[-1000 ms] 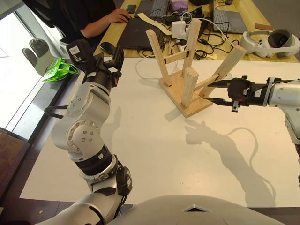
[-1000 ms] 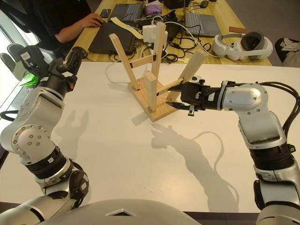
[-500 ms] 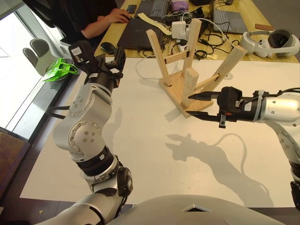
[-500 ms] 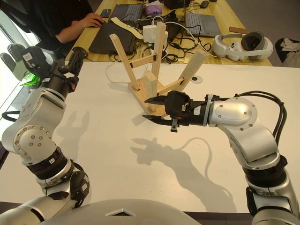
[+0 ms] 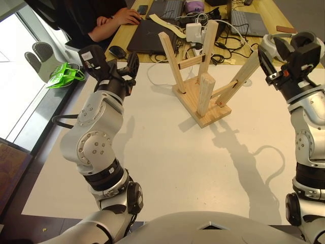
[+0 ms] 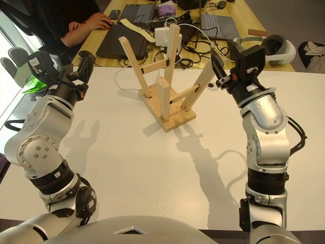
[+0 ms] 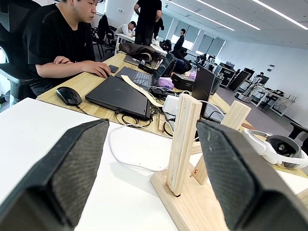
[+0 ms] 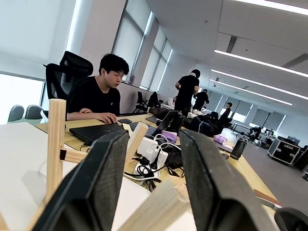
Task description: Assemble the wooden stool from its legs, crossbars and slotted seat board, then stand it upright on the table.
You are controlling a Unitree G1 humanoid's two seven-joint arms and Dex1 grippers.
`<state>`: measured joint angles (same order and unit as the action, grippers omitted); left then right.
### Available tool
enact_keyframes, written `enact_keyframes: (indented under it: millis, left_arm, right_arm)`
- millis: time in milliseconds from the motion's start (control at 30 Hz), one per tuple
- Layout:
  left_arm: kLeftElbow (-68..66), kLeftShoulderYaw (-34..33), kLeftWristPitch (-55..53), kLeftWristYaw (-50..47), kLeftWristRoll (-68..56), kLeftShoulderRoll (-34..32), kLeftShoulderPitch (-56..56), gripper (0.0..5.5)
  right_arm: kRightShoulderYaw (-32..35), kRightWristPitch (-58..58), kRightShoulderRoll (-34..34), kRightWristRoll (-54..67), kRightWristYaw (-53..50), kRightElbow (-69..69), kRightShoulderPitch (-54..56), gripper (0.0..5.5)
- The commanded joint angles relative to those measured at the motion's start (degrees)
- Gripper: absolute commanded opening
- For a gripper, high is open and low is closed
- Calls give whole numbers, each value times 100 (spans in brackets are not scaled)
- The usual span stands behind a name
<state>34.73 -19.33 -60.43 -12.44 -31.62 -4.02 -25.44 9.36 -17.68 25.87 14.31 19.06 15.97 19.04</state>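
1. The stool (image 5: 205, 94) rests upside down, far centre on the table (image 5: 152, 157).
2. Left gripper (image 5: 113, 65), part open, empty, hangs well left of it.
3. Right gripper (image 5: 285, 55), open, empty, hangs just right.

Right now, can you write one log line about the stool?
stool: upside down on table | left tool: open, empty | right tool: open, empty

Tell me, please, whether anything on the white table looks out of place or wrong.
The wooden stool is upside down: its seat board lies flat on the white table and the legs point up, splayed unevenly, the right one leaning most. The left gripper and right gripper are open, apart from it.
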Motion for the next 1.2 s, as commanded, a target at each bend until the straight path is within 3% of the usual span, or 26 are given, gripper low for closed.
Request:
enact_keyframes:
  millis: [33,233,500,733,1033,1200]
  left_arm:
    - [-94,91,-7,12,56,-27,-86,339]
    - [-292,256,36,104,119,-60,-257,339]
    - [-260,390,18,96,175,-7,-241,339]
    - [-258,412,-22,128,209,-8,-257,339]
    - [-308,464,-10,165,236,-18,-299,339]
    - [-314,473,-21,198,234,-54,-306,339]
  right_arm:
    - [316,-130,-219,181,-239,-991,507,193]
    - [-133,461,-355,12,219,-1887,1083,193]
    - [-229,878,-122,-786,-208,-3743,1870,193]
    - [-15,193,55,-767,-213,-5367,2248,193]
    - [247,-417,31,-202,300,-4939,2061,193]
    - [299,-911,74,302,883,-3695,1610,193]
